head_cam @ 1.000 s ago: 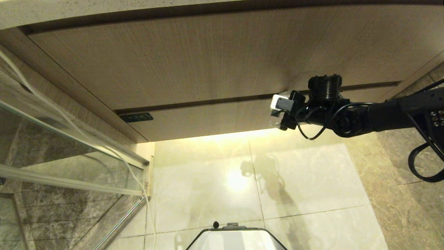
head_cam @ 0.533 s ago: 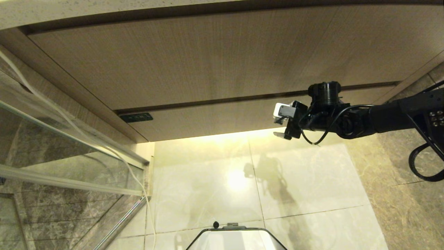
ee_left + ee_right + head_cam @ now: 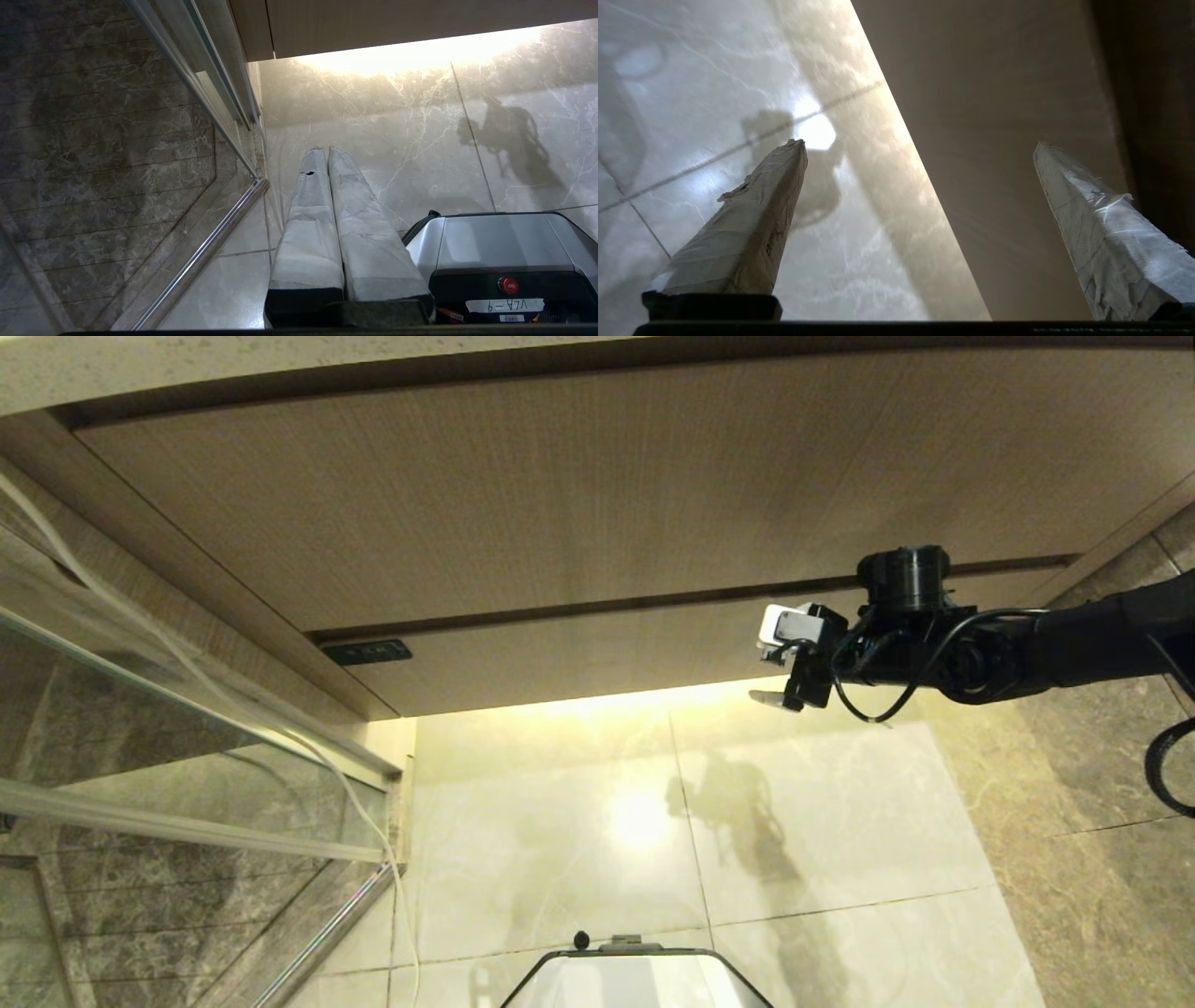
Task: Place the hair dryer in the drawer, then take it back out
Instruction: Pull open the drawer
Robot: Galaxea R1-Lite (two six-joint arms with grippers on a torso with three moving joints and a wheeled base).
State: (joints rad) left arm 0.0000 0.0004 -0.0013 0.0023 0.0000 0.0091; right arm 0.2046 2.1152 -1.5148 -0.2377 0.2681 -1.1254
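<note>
The drawer (image 3: 579, 653) is the narrow wood-grain front with a small dark label (image 3: 367, 651) at its left end; it is shut, flush under the tall panel. The hair dryer is out of view. My right gripper (image 3: 771, 678) hangs open in front of the drawer's lower edge at its right part, holding nothing. In the right wrist view the right gripper (image 3: 919, 143) spans the drawer front (image 3: 1008, 140) and the lit floor, its taped fingers (image 3: 761, 210) wide apart. My left gripper (image 3: 324, 149) is parked, shut and empty, pointing at the floor.
A tall wood-grain panel (image 3: 560, 495) sits above the drawer under a stone counter edge (image 3: 280, 364). A glass shower partition (image 3: 140, 737) with a metal rail stands at the left, a thin white cord (image 3: 359, 812) running down it. My base (image 3: 635, 980) is at the bottom.
My right gripper has drawn off to the right and slightly down, away from the seam above the drawer, still open. The drawer has stayed shut.
</note>
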